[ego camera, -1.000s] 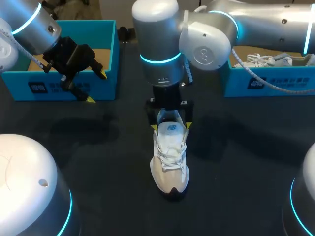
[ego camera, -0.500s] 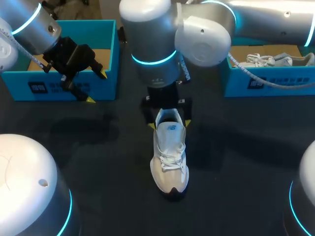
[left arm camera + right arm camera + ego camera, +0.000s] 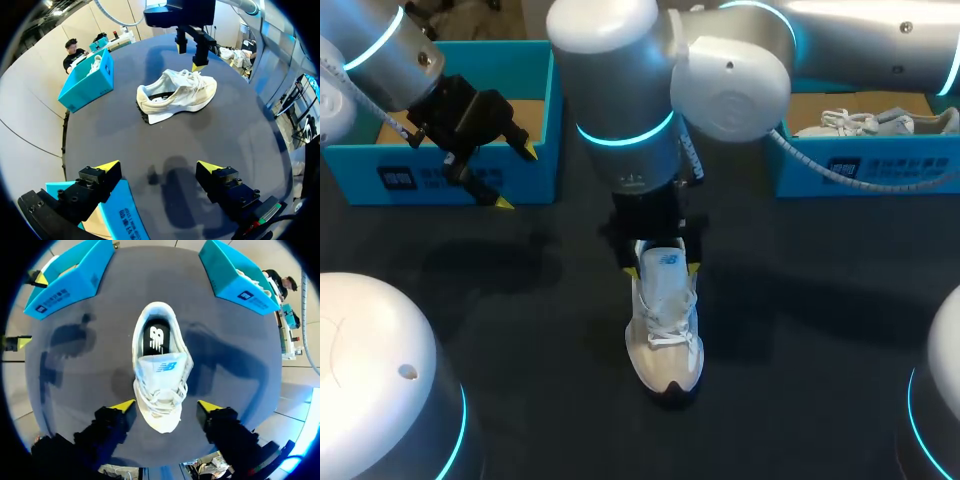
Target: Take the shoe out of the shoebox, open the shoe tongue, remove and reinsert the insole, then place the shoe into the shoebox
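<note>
Shoe: a white lace-up trainer (image 3: 665, 325) stands upright on its sole at the middle of the dark bench (image 3: 520, 300), outside both boxes, with its dark-tipped toe pointing towards you.
Tongue: it (image 3: 164, 365) lies up over the laces, and the heel opening behind it gapes.
Insole: it is black with a white mark (image 3: 156, 340) and is seated inside the shoe, as your right wrist view shows down the opening.
Right end effector: it (image 3: 658, 262) hangs straight down over the shoe from your right arm, which reaches across past the middle. The fingers are spread wide, one yellow tip on each side of the upper, and nothing is held. You cannot tell from these views whether a tip brushes the laces.
Left end effector: it (image 3: 515, 178) is poised well apart from the shoe, just in front of the left box's near wall. The fingers are splayed wide and hold nothing.
Left shoebox: this blue, open-topped box (image 3: 535, 120) sits at the far left of the bench, and brown card shows inside it.
Right shoebox: this matching blue box (image 3: 850, 165) sits at the far right, under your right arm.
Second shoe: another white trainer (image 3: 865, 122) lies inside the right shoebox.
</note>
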{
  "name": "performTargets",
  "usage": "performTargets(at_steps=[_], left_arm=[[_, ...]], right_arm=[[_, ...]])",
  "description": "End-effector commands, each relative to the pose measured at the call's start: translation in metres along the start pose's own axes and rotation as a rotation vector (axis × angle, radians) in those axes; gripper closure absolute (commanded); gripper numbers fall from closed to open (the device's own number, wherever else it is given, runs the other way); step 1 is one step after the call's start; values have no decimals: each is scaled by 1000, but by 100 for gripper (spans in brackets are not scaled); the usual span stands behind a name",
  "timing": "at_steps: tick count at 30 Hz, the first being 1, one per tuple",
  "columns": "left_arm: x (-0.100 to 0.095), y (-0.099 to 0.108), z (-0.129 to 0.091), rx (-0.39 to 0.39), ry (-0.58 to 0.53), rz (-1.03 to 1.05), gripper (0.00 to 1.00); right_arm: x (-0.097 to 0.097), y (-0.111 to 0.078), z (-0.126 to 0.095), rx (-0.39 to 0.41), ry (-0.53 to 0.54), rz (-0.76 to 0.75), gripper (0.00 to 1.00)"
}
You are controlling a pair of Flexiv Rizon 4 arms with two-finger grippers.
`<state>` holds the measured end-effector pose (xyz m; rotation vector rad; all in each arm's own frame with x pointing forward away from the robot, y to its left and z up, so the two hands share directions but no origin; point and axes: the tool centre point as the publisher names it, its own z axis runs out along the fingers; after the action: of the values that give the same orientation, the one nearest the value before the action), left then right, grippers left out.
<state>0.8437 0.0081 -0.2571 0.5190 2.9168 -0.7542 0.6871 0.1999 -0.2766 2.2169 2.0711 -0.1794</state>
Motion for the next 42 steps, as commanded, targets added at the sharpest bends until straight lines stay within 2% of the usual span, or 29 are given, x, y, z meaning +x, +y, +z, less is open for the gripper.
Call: performTargets(at_steps=[1,17,19,27,36,39,42], left_arm=[[2,0,0,-3,-2,1,0],[2,0,0,-3,-2,1,0],[2,0,0,-3,-2,1,0],[2,0,0,-3,-2,1,0],[2,0,0,-3,-2,1,0],[2,0,0,-3,-2,1,0],[2,0,0,-3,-2,1,0]], right_arm=[[-3,0,9,-6,13,0,74],[8,37,59,-26,39,-11,72],[8,39,60,-25,35,-18,71],[1,37,39,-78,10,-19,67],[7,49,67,-57,36,-42,63],[6,49,65,-58,39,-54,62],[0,48,53,-102,30,-87,59]])
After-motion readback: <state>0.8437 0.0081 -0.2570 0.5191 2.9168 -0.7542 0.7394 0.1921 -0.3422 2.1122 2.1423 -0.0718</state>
